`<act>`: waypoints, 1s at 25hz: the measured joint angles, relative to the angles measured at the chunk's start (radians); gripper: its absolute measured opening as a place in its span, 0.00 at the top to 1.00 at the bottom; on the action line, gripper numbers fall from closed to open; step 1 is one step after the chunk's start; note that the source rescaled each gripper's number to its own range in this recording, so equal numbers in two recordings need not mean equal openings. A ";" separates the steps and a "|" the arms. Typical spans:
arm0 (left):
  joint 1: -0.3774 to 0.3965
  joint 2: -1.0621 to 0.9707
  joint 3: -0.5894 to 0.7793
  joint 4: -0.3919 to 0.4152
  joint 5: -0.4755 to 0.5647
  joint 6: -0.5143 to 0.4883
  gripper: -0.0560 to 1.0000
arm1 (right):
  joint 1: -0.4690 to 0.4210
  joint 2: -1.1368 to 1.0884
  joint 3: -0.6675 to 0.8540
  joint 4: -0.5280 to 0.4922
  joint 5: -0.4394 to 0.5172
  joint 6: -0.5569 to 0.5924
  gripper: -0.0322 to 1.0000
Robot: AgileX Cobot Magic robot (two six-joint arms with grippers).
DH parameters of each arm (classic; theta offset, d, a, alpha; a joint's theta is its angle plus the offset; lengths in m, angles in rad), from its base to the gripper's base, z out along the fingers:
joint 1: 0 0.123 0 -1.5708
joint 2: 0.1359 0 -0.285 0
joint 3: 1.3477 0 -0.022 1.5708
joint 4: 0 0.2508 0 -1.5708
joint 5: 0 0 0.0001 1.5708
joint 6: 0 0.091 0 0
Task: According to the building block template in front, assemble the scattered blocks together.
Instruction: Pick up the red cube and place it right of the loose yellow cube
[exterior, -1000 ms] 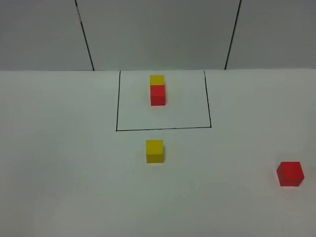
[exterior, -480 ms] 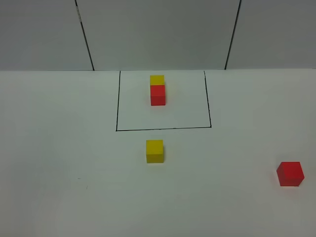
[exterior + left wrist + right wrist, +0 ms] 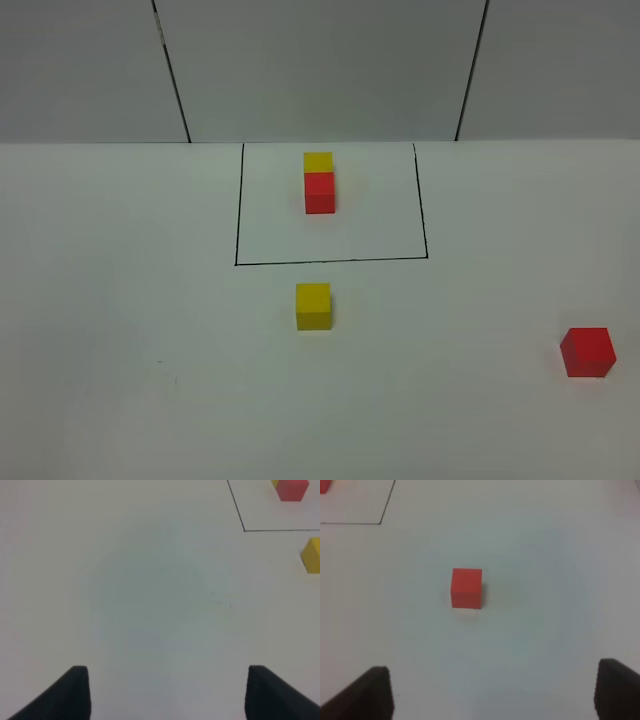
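Note:
The building block template (image 3: 238, 220) is a black-outlined rectangle at the table's far middle. Inside it a yellow cube (image 3: 318, 162) is joined to a red cube (image 3: 320, 193). Of the scattered blocks, the loose yellow cube (image 3: 313, 305) sits just in front of the outline, and the loose red cube (image 3: 587, 352) lies far right. No arm shows in the exterior high view. My left gripper (image 3: 167, 692) is open over bare table, the yellow cube (image 3: 312, 555) ahead of it and off to one side. My right gripper (image 3: 492, 692) is open, and the red cube (image 3: 466, 587) lies ahead between its fingers' lines.
The blocks rest on a white table (image 3: 120, 300). Grey wall panels (image 3: 320, 70) with black seams rise behind its far edge. A corner of the template outline (image 3: 382, 520) shows in the right wrist view.

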 joint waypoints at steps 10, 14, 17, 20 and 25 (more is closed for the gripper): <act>0.000 0.000 0.000 0.000 0.000 -0.002 0.52 | 0.000 0.000 0.000 0.000 0.000 0.000 0.32; 0.000 0.000 0.000 0.000 -0.001 -0.002 0.52 | 0.000 0.000 0.000 0.000 0.000 0.000 0.32; 0.000 0.000 0.000 0.000 -0.003 -0.002 0.52 | 0.000 0.000 0.000 0.000 0.000 0.000 0.32; 0.000 0.000 0.000 0.000 -0.003 -0.002 0.52 | 0.000 0.000 0.000 0.000 0.000 0.000 0.32; 0.000 0.000 0.000 0.000 -0.003 -0.002 0.52 | 0.000 0.000 0.000 0.000 0.000 0.000 0.32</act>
